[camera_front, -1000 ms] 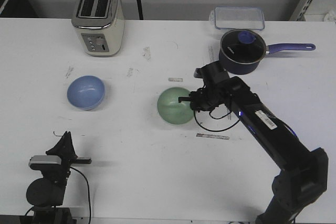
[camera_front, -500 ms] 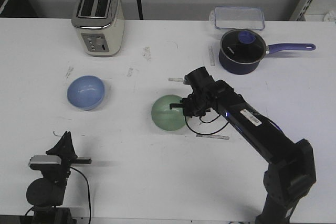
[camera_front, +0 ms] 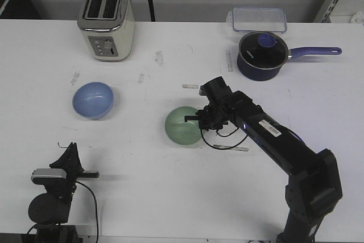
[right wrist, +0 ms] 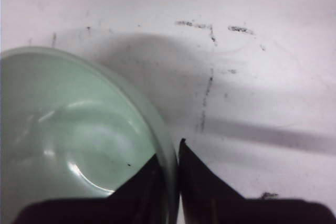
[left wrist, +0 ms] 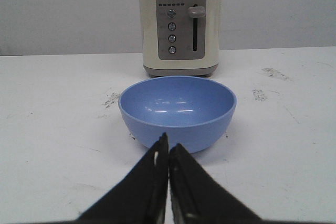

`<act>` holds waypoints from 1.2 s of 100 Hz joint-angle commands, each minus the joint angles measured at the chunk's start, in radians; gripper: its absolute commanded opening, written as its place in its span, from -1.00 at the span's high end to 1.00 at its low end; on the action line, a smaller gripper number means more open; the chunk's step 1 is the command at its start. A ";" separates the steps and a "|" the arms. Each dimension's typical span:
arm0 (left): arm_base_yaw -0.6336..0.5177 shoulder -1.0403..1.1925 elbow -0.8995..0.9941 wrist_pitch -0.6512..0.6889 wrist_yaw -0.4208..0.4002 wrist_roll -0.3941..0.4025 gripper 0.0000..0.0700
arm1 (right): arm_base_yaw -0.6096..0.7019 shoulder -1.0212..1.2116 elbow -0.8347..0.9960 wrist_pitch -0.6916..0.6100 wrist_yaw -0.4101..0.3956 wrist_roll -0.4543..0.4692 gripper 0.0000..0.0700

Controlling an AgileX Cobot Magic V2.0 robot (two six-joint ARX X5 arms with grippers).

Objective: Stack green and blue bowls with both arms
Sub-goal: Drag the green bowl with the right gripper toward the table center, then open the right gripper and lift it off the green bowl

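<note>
1. Here the green bowl (camera_front: 183,126) is held by the right arm's jaws (camera_front: 197,119): one finger is inside the rim and one outside, pinched on the wall on the bowl's right side.
2. The bowl is round, so it has no long axis; its mouth faces up. I cannot tell if it touches the table (camera_front: 170,197).
3. The blue bowl (camera_front: 92,99) stands upright on the table, mouth up, just in front of the left arm's jaws (left wrist: 168,153), which are pressed together and hold nothing.
4. Both bowls are smooth and glossy, with thin rims and soft highlights; the table is white with dark scuffs.
5. Only the right wrist view shows the rim (right wrist: 167,153) between the two fingers; the left wrist view shows the toaster (left wrist: 180,24) behind the blue bowl with its buttons and lever.
</note>
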 commanded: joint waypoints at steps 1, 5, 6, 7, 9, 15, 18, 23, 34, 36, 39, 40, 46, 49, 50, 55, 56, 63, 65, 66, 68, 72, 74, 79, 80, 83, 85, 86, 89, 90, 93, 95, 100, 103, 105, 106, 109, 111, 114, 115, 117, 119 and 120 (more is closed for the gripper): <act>0.000 -0.002 -0.023 0.012 -0.001 -0.002 0.99 | 0.005 0.022 0.015 0.006 -0.002 -0.002 0.82; 0.000 -0.002 -0.023 0.012 -0.001 -0.002 0.99 | 0.006 0.022 0.015 0.006 -0.002 -0.002 0.63; 0.000 -0.002 -0.023 0.012 -0.001 -0.002 0.99 | 0.006 0.022 0.015 0.006 -0.002 -0.002 0.57; 0.000 -0.002 -0.023 0.012 -0.001 -0.002 0.99 | 0.006 0.022 0.015 0.007 -0.002 -0.002 0.51; 0.000 -0.002 -0.023 0.012 -0.001 -0.002 0.99 | 0.006 0.022 0.015 0.008 -0.002 -0.002 0.41; 0.000 -0.002 -0.023 0.012 -0.001 -0.002 0.99 | 0.011 0.021 0.015 0.011 -0.001 -0.002 0.16; 0.000 -0.002 -0.023 0.012 -0.001 -0.002 0.99 | 0.011 0.019 0.015 0.013 -0.002 -0.002 0.10; 0.000 -0.002 -0.023 0.012 -0.001 -0.002 0.99 | 0.010 0.009 0.015 0.017 0.000 -0.003 0.01; 0.000 -0.002 -0.023 0.012 -0.001 -0.002 0.99 | 0.010 -0.025 0.015 0.039 0.005 -0.002 -0.05; 0.000 -0.002 -0.023 0.012 -0.001 -0.002 0.99 | 0.010 -0.034 0.015 0.045 0.009 -0.002 -0.05; 0.000 -0.002 -0.023 0.012 -0.001 -0.002 0.99 | 0.011 -0.045 0.015 0.053 0.013 -0.002 -0.05; 0.000 -0.002 -0.023 0.012 -0.001 -0.002 0.99 | 0.011 -0.049 0.015 0.055 0.015 -0.002 -0.05; 0.000 -0.002 -0.023 0.012 -0.001 -0.002 0.99 | 0.010 -0.074 0.015 0.064 0.029 -0.002 -0.05; 0.000 -0.002 -0.023 0.012 -0.001 -0.002 0.99 | 0.010 -0.086 0.015 0.068 0.034 -0.002 -0.05; 0.000 -0.002 -0.023 0.012 -0.001 -0.002 0.99 | 0.010 -0.090 0.015 0.069 0.035 -0.002 -0.05; 0.000 -0.002 -0.023 0.012 -0.001 -0.002 0.99 | 0.009 -0.107 0.015 0.072 0.052 -0.003 -0.05; 0.000 -0.002 -0.023 0.012 -0.001 -0.002 0.99 | 0.010 -0.110 0.015 0.072 0.056 -0.003 -0.05; 0.000 -0.002 -0.023 0.012 -0.001 -0.002 0.99 | 0.008 -0.129 0.014 0.072 0.077 -0.016 -0.05; 0.000 -0.002 -0.023 0.012 -0.001 -0.002 0.99 | 0.007 -0.134 0.013 0.071 0.083 -0.021 -0.05; 0.000 -0.002 -0.023 0.012 -0.001 -0.002 0.99 | 0.007 -0.137 0.013 0.072 0.087 -0.024 -0.05; 0.000 -0.002 -0.023 0.012 -0.001 -0.002 0.99 | 0.005 -0.144 0.011 0.072 0.096 -0.029 -0.05; 0.000 -0.002 -0.023 0.012 -0.001 -0.002 0.99 | 0.001 -0.161 0.003 0.077 0.115 -0.034 -0.05; 0.000 -0.002 -0.023 0.012 -0.001 -0.002 0.99 | -0.001 -0.172 -0.005 0.083 0.128 -0.040 -0.05; 0.000 -0.002 -0.023 0.012 -0.001 -0.002 0.99 | -0.005 -0.201 -0.030 0.111 0.156 -0.063 -0.05; 0.000 -0.002 -0.023 0.012 -0.001 -0.002 0.99 | -0.005 -0.207 -0.036 0.117 0.162 -0.069 -0.05; 0.000 -0.002 -0.023 0.012 -0.001 -0.002 0.99 | -0.006 -0.228 -0.056 0.136 0.180 -0.085 -0.05; 0.000 -0.002 -0.023 0.012 -0.001 -0.002 0.99 | -0.007 -0.243 -0.071 0.151 0.192 -0.095 -0.05; 0.000 -0.002 -0.023 0.012 -0.001 -0.002 0.99 | -0.008 -0.251 -0.079 0.159 0.196 -0.101 -0.05; 0.000 -0.002 -0.023 0.013 -0.001 -0.002 0.99 | -0.013 -0.276 -0.105 0.187 0.205 -0.117 -0.04; 0.000 -0.002 -0.023 0.012 -0.001 -0.002 0.99 | -0.015 -0.284 -0.114 0.194 0.208 -0.123 -0.04; 0.000 -0.002 -0.023 0.012 -0.001 -0.002 0.99 | -0.024 -0.309 -0.141 0.220 0.212 -0.138 -0.03; 0.000 -0.002 -0.023 0.012 -0.001 -0.002 0.99 | -0.031 -0.328 -0.161 0.238 0.212 -0.149 -0.03; 0.000 -0.002 -0.023 0.012 -0.001 -0.002 0.99 | -0.052 -0.376 -0.213 0.282 0.212 -0.173 0.00; 0.000 -0.002 -0.023 0.012 -0.001 -0.002 0.99 | -0.066 -0.404 -0.244 0.309 0.212 -0.189 0.06; 0.000 -0.002 -0.023 0.013 -0.001 -0.002 0.99 | -0.076 -0.423 -0.265 0.325 0.212 -0.200 0.11; 0.000 -0.002 -0.023 0.012 -0.001 -0.002 0.99 | -0.081 -0.431 -0.275 0.334 0.212 -0.206 0.13; 0.000 -0.002 -0.023 0.012 -0.001 -0.002 0.99 | -0.097 -0.459 -0.306 0.358 0.212 -0.223 0.22; 0.000 -0.002 -0.023 0.012 -0.001 -0.002 0.99 | -0.109 -0.480 -0.327 0.372 0.212 -0.237 0.29; 0.000 -0.002 -0.023 0.012 -0.001 -0.002 0.99 | -0.129 -0.507 -0.357 0.392 0.212 -0.256 0.41; 0.000 -0.002 -0.023 0.012 -0.001 -0.002 0.99 | -0.135 -0.516 -0.367 0.399 0.212 -0.262 0.44; 0.000 -0.002 -0.023 0.012 -0.001 -0.002 0.99 | -0.149 -0.534 -0.386 0.412 0.212 -0.275 0.52; 0.000 -0.002 -0.023 0.012 -0.001 -0.002 0.99 | -0.163 -0.554 -0.405 0.423 0.212 -0.291 0.58; 0.000 -0.002 -0.023 0.013 -0.001 -0.002 0.99 | -0.169 -0.564 -0.414 0.428 0.212 -0.298 0.61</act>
